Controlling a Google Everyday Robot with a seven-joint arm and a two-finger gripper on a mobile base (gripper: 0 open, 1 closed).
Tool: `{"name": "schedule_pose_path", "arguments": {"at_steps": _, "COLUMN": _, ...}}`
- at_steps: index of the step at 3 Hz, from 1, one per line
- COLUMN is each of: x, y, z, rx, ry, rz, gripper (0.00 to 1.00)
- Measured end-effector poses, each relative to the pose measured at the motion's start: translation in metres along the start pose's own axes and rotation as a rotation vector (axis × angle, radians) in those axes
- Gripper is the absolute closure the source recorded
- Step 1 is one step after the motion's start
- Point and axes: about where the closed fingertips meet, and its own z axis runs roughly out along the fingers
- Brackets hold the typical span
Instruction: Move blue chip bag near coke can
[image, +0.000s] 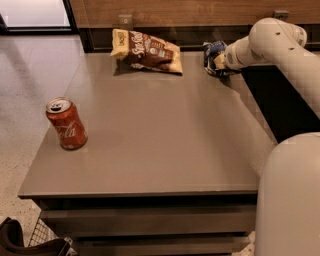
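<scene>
The coke can (66, 123) stands upright near the left front edge of the grey table (165, 140). The blue chip bag (212, 54) sits at the table's far right back corner, partly hidden. My gripper (219, 63) is right at the bag, reaching in from the right at the end of the white arm (270, 42), and the wrist hides most of it. The bag and the can are far apart, across the table's diagonal.
A larger brown-and-cream chip bag (146, 51) lies at the back middle of the table, left of the blue bag. A wooden wall (175, 10) runs behind the table. My white body (290, 200) fills the lower right. A dark object (20, 242) sits on the floor at lower left.
</scene>
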Motion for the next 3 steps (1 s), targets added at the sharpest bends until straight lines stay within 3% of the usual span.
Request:
{"name": "schedule_pose_path", "arguments": {"at_steps": 1, "x": -0.007, "y": 0.003, "z": -0.031, "rx": 0.022, "ry": -0.038, "rz": -0.029, "gripper": 1.00}}
{"name": "schedule_pose_path", "arguments": {"at_steps": 2, "x": -0.027, "y": 0.009, "z": -0.115, "rx": 0.088, "ry": -0.165, "rz": -0.111, "gripper": 1.00}}
{"name": "schedule_pose_path", "arguments": {"at_steps": 3, "x": -0.035, "y": 0.029, "z": -0.202, "rx": 0.103, "ry": -0.266, "rz": -0.184, "gripper": 1.00}}
